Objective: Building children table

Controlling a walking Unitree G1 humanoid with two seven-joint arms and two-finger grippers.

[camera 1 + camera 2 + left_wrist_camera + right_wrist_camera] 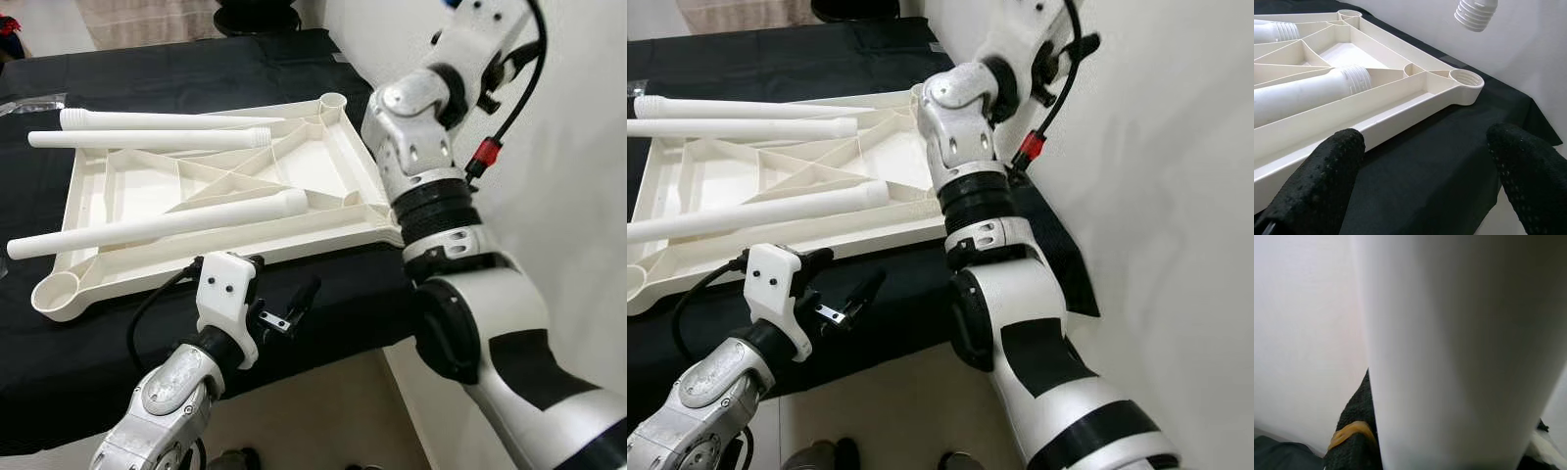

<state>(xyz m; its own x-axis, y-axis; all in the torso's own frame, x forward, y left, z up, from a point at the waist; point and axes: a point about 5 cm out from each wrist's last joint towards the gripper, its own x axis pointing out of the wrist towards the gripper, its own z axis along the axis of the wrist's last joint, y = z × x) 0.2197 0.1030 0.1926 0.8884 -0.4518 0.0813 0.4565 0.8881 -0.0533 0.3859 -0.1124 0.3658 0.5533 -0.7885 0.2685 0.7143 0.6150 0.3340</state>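
Your white plastic tabletop (323, 166) lies upside down on the black cloth (147, 69), its underside a web of thin ribs with a round threaded socket (1465, 78) at each corner. Three smooth white tube legs (157, 225) with ridged screw ends rest across it, two near its 12 o'clock edge and one running diagonally toward 8 o'clock.

Your left gripper (289, 311) hovers over the cloth just off the tabletop's 6 o'clock edge, and its knobbly black rubber fingers (1327, 181) are spread wide with nothing between them.

Your right arm (431, 147) rises at 3 o'clock beside the white wall. In its wrist view a smooth white leg tube (1459, 352) sits hard against the camera with a black finger (1354, 440) beside it; you cannot tell how that grip stands. A ribbed leg end (1475, 13) hangs above the near right corner socket.
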